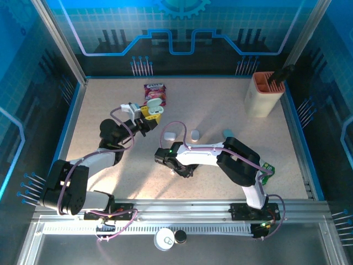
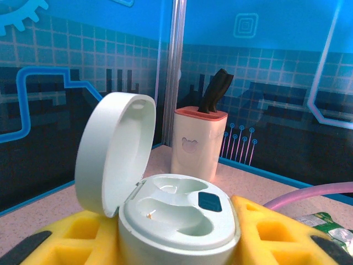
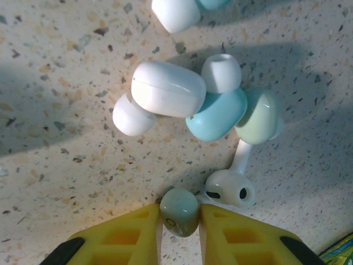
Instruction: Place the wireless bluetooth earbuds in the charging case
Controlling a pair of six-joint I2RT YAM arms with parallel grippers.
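Over to the left hand (image 2: 176, 238) first: clamped on the charging case (image 2: 182, 212), with a yellow finger (image 2: 77, 240) pressed against each flank. Holding it upright, with the lid (image 2: 113, 152) hinged back on the view's left and both moulded wells facing the wrist camera. Behind the case, a pale knife block (image 2: 198, 144) with a salmon rim and black handles, over by the far right corner of the surface (image 1: 99, 99). From above, a red snack packet (image 1: 154, 91) just beyond the open case.

Now the right hand (image 3: 179, 211): down low over the speckled surface and closed on one small pale-green earbud (image 3: 179, 222), pinched squarely between the yellow fingertips (image 3: 138, 227). Cannot tell whether resting on the surface or raised clear of it. Just beside the right-side fingertip, a white stemmed bud (image 3: 229, 190). Further out, some of the rest of the wireless bluetooth earbuds (image 3: 209, 107) in a tight huddle: a white one (image 3: 168, 88), a pale-blue one (image 3: 223, 116) and a mint one (image 3: 256, 116), all touching.

Back to the overhead: ahead of the right hand, a white pebble-shaped piece (image 1: 169, 134), a greyish one (image 1: 194, 134) and a pale-blue piece (image 1: 227, 133), apart in a loose row. By the right arm's elbow, a green packet (image 1: 268, 168). Down at the near rail, a white round cap (image 1: 164, 238) beside a small black cap (image 1: 180, 237).
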